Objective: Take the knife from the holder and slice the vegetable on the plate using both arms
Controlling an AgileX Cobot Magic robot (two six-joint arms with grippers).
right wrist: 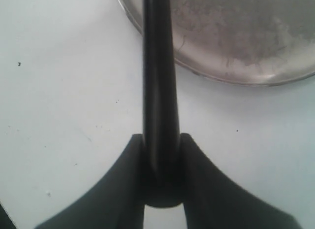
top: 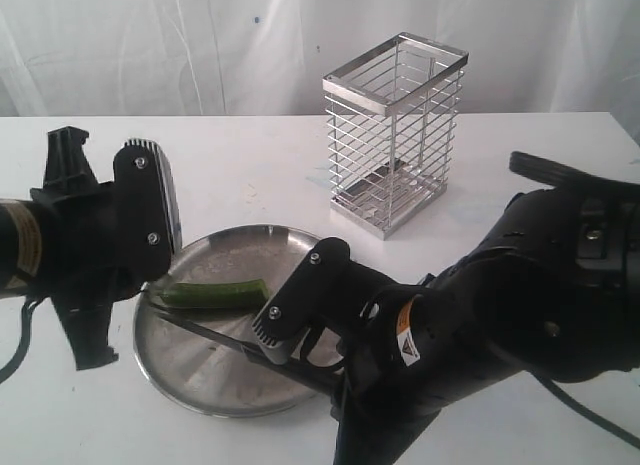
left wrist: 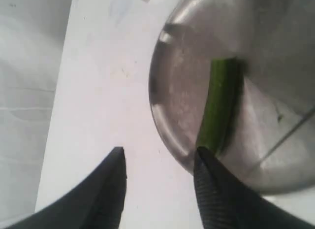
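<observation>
Knife is gripped by its handle between the clenched right fingers, and its thin black blade is stretched low across the plate, just in front of the cucumber. The cucumber is laid flat on the plate on the white desk, while the left fingers are spread wide and hold nothing, one tip seen at the near end of the cucumber and the other over bare desk. The wire holder is stood upright behind the plate, well apart from both arms.
</observation>
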